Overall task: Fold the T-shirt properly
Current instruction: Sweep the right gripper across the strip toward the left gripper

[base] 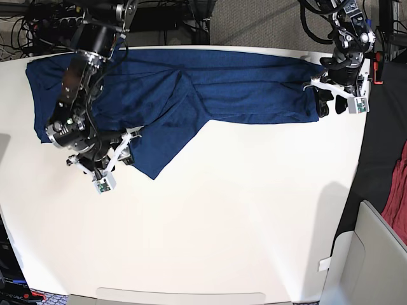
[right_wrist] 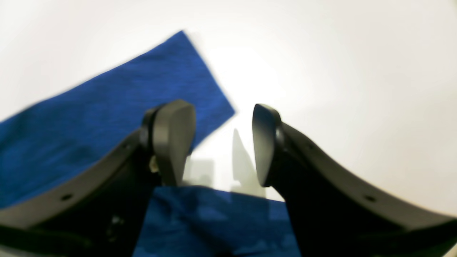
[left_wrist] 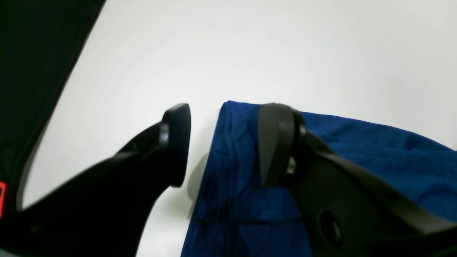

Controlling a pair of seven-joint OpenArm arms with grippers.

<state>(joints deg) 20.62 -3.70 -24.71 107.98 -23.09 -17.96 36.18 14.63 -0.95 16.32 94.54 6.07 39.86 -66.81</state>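
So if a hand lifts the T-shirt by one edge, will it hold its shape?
Probably not. The T-shirt looks thin and lies in creases, so it should droop. It is spread wide over the table, so most would likely drag behind. Its overlapping flap may slide open.

Dark navy-blue T-shirt (base: 222,95): thin heathered knit cloth, matt. White table (base: 241,216) beneath it: smooth, faint sheen. Black gripper fingers (right_wrist: 175,139): smooth satin plastic.
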